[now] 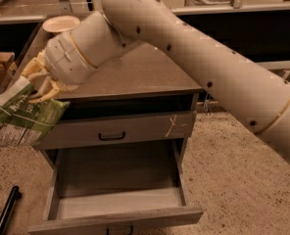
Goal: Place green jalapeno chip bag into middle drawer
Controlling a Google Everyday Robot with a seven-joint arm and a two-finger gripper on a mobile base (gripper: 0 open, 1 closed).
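My gripper is at the left front corner of the cabinet top, above its edge. It is shut on the top edge of the green jalapeno chip bag, which hangs down and to the left, beside the cabinet's left side and above the floor. The middle drawer is pulled out wide below, deep and grey with tall side walls, and nothing shows inside it. The bag is up and to the left of the drawer, outside its walls. My arm crosses the cabinet top from the right.
The shallower drawer with a black handle and pale scratch is shut above the open one, under a dark gap. A pale plate sits on the cabinet's back left. A cardboard box is at left, and a black bar on the floor.
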